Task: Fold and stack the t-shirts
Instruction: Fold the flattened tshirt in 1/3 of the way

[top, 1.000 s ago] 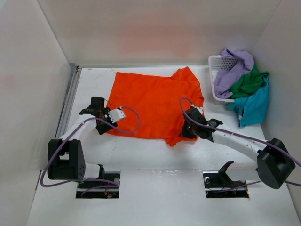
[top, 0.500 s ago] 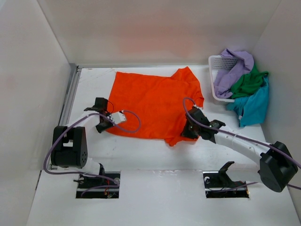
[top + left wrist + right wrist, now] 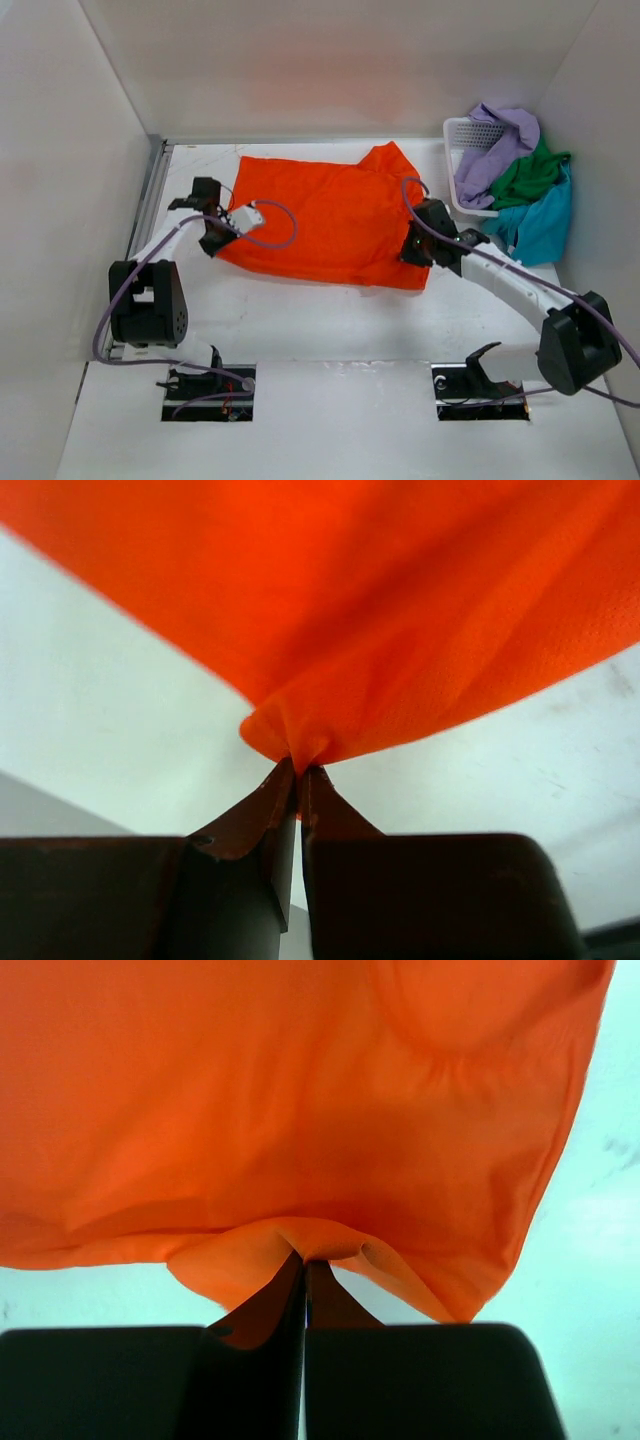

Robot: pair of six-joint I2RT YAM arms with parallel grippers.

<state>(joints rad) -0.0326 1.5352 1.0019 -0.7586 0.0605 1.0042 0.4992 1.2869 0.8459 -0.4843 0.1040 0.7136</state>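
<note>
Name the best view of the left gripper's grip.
Left wrist: the left gripper pinches a bunched corner of the orange shirt up close. Top view shows it small, at the shirt's left edge. Right wrist shows only the right gripper.

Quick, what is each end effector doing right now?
Left end effector: shut on the orange t-shirt.
Right end effector: shut on the orange t-shirt.

A: What kind of place is this?
B: A robotics lab cell. A bare white tabletop [image 3: 300, 320], boxed in by plain white wall panels [image 3: 330, 70], with the left arm [image 3: 170, 245] and right arm [image 3: 505, 285] bolted at its near edge, purple cables [image 3: 97, 340] trailing.
</note>
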